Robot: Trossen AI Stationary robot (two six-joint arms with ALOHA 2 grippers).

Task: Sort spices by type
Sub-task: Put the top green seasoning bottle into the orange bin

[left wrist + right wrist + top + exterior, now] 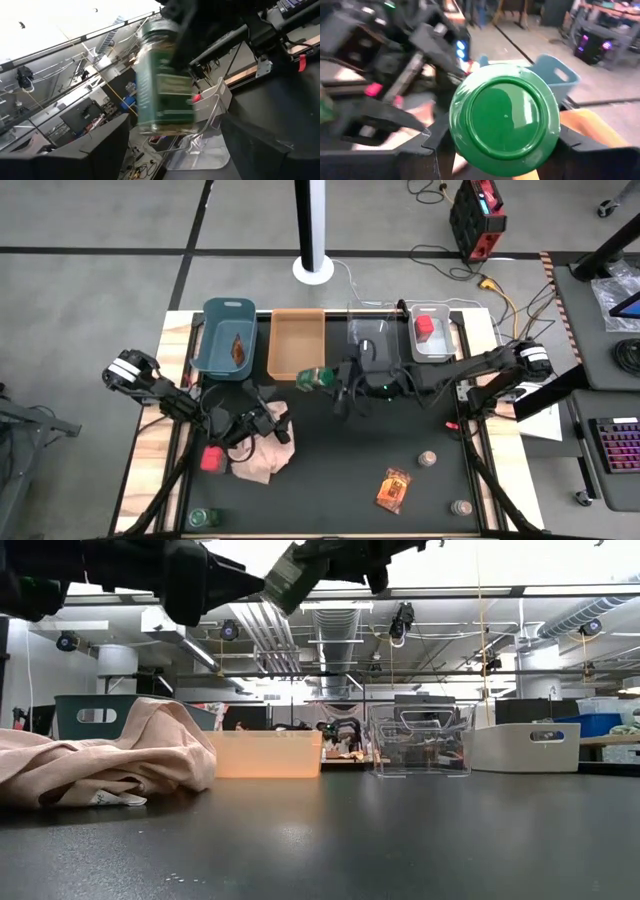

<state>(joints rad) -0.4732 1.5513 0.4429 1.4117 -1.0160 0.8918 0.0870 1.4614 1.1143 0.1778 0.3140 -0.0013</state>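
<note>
**Green-capped jar carried beside orange bin**

High view: right gripper clamps green-capped jar just beside the orange bin. Left gripper spread wide, empty, over pink cloth.

Right wrist view: cap fills frame; thin grip, jar may slip.

Green-capped jar (tilted, perhaps sideways) held aloft beside orange bin.

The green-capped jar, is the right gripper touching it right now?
Touching. In the right wrist view, the right gripper has a dark finger pressed against each side of the green-capped jar, with no gap.
</note>
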